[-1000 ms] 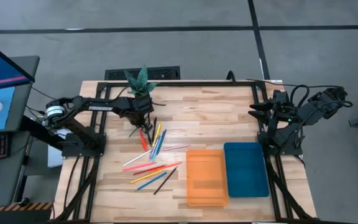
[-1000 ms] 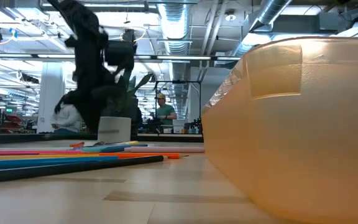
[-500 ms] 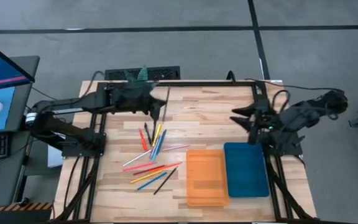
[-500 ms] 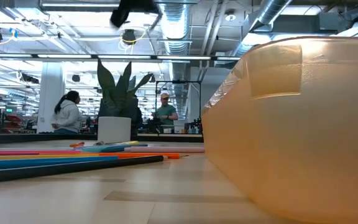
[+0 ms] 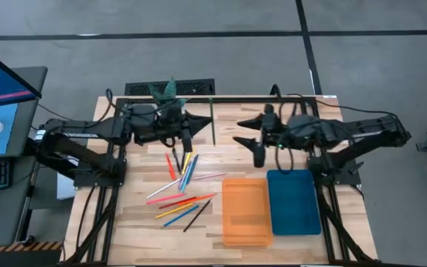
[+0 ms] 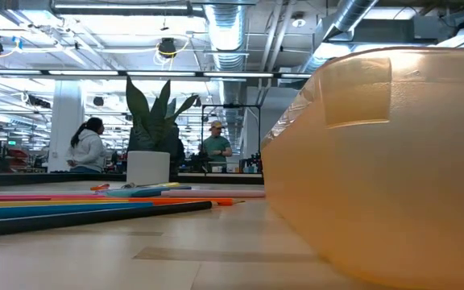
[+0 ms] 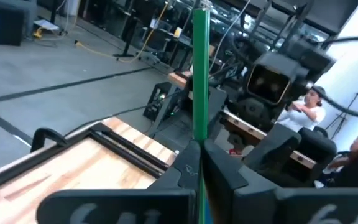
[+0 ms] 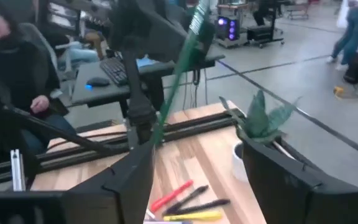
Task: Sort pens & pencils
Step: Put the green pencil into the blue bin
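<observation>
Left gripper (image 5: 196, 127) raised over the table's (image 5: 250, 119) far middle, clamped on a green pencil (image 5: 212, 119); in left wrist view pencil (image 7: 199, 68) stands straight up from between the closed fingers (image 7: 225, 171). Right gripper (image 5: 247, 141) reached in from the right, near the green pencil but apart from it, fingers spread wide, nothing between them; right wrist view shows both fingers (image 8: 129, 180) far apart with green pencil (image 8: 178, 71) slanting beyond. Rest of the pens & pencils (image 5: 180, 185) scattered flat on the wood, left of centre, nearer than the left gripper; red, yellow, blue, orange, black, pink visible. Orange tray (image 5: 246, 211) and blue tray (image 5: 293, 202) side by side, touching, right of the pile. Potted plant (image 5: 167, 94) at far edge. Low view: pencils (image 6: 95, 205) lying left, orange tray wall (image 6: 377, 161) filling right, people beyond in the room.
</observation>
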Motion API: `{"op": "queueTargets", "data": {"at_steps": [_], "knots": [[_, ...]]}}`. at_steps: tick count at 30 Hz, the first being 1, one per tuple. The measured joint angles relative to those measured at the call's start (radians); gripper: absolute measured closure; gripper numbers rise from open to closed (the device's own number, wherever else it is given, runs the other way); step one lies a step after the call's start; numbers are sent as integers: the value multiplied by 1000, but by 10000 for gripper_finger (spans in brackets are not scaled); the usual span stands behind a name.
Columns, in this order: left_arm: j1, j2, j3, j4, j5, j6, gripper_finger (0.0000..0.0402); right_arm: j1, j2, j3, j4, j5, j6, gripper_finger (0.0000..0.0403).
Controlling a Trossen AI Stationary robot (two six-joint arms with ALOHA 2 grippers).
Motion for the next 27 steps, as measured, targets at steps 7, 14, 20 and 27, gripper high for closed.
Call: {"op": "queueTargets", "data": {"at_steps": [7,14,20,27], "knots": [[-6,24,-1,60,0,30,401,-55,124,120,-22,-151,-4,138],[-6,25,-1,109,3,54,402,-78,165,152,-8,-174,-6,138],[-5,25,-1,99,3,57,401,-77,163,156,10,-175,-28,198],[-5,24,-1,106,11,57,401,-99,157,156,11,-230,-50,384]]}}
